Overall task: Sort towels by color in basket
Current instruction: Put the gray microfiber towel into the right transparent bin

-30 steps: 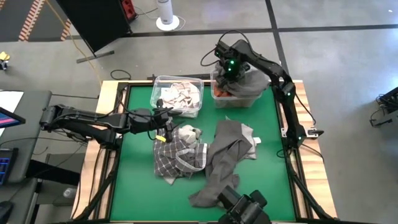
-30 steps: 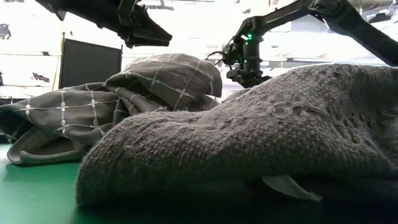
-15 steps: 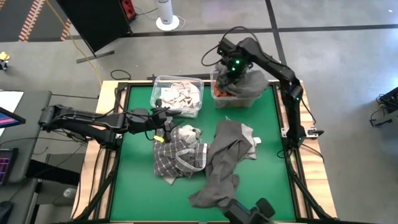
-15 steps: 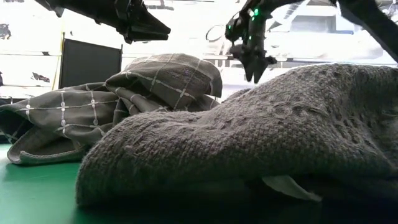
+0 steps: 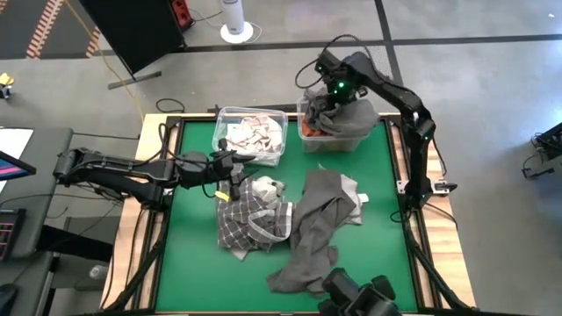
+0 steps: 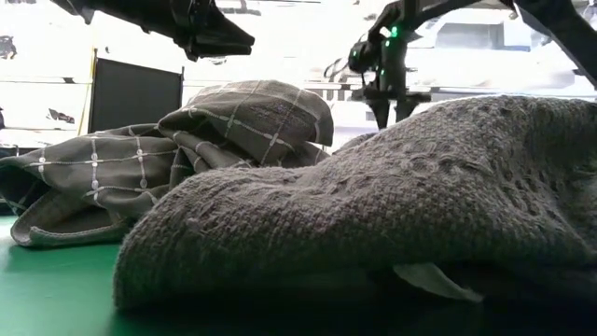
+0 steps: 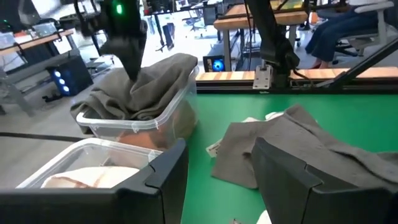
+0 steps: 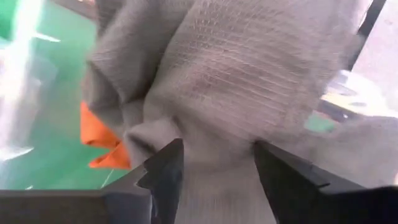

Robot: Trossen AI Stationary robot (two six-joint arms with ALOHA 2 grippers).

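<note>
Over the far right bin (image 5: 338,132), the right gripper (image 5: 332,98) hangs with its fingers (image 8: 163,171) spread apart, not holding anything. Right under them is a grey towel (image 8: 249,81) heaped in that clear bin, and the wrist view also shows a bit of orange towel (image 8: 102,140) poking out beneath the grey one. From the low view the right gripper is just above the pile, but whether the tips touch the cloth I can't tell.

Left gripper (image 5: 230,172) is parked over the worktop (image 5: 193,254), near the front of the other clear bin (image 5: 250,133) and just beside the checked towel (image 5: 250,224). Its fingers (image 7: 292,177) are open too, nothing between them.

That left bin has pale, whitish cloth (image 5: 255,132) in it. On the green worktop the checked towel lies crumpled left of centre, with something small and light grey (image 5: 268,187) on its top edge. Touching it on the right is a long dark grey towel (image 5: 312,233) stretched toward the near edge, with a lighter piece (image 5: 351,197) peeking out at its right side. Both bins sit at the far edge of the worktop, side by side.
</note>
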